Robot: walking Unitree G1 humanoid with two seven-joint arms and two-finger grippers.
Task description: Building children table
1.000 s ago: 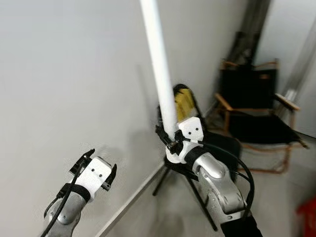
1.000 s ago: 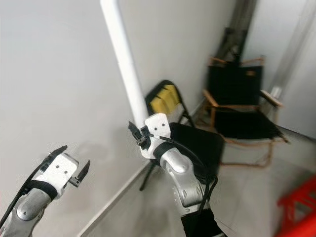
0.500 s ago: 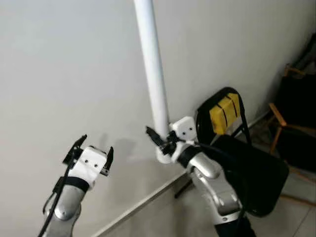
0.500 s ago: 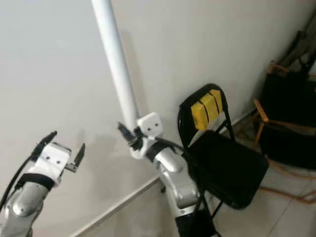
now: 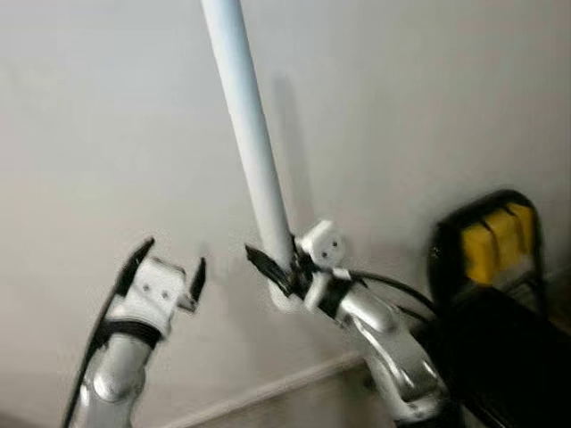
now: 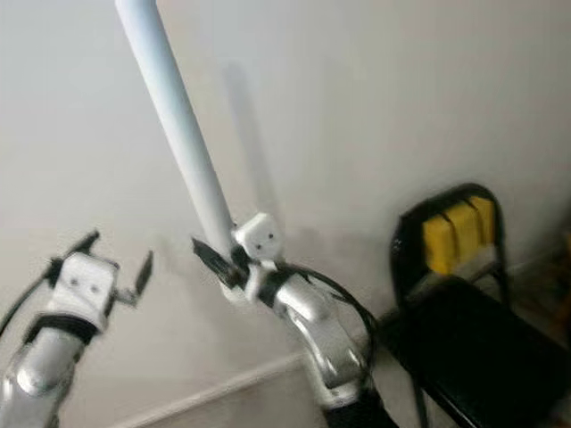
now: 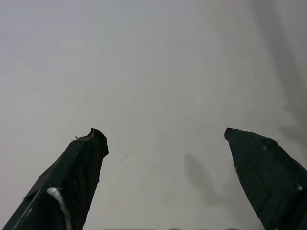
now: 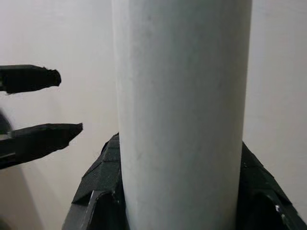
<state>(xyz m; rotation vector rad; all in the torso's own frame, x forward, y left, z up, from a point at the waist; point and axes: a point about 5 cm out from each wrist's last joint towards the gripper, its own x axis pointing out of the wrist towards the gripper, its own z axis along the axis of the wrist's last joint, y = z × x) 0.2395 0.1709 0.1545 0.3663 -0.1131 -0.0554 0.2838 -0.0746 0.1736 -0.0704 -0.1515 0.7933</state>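
Note:
A long white round table leg [image 5: 248, 143] rises upright, leaning a little to the left, in front of a plain pale wall. My right gripper [image 5: 278, 269] is shut on its lower end, and the leg [image 8: 182, 110] runs between the black fingers [image 8: 98, 184] in the right wrist view. My left gripper [image 5: 169, 263] is raised to the left of it, open with nothing between its fingers [image 7: 76, 177], and faces the bare wall. The left gripper [image 8: 36, 108] also shows beside the leg in the right wrist view.
A black folding chair [image 5: 500, 312] with a yellow patch [image 5: 498, 241] on its back stands at the lower right against the wall. A white skirting board [image 5: 268, 392] runs along the foot of the wall.
The view has swung left: the wooden armchair is out of frame and the folding chair sits further right. Both grippers have moved and turned; the right still holds the leg.

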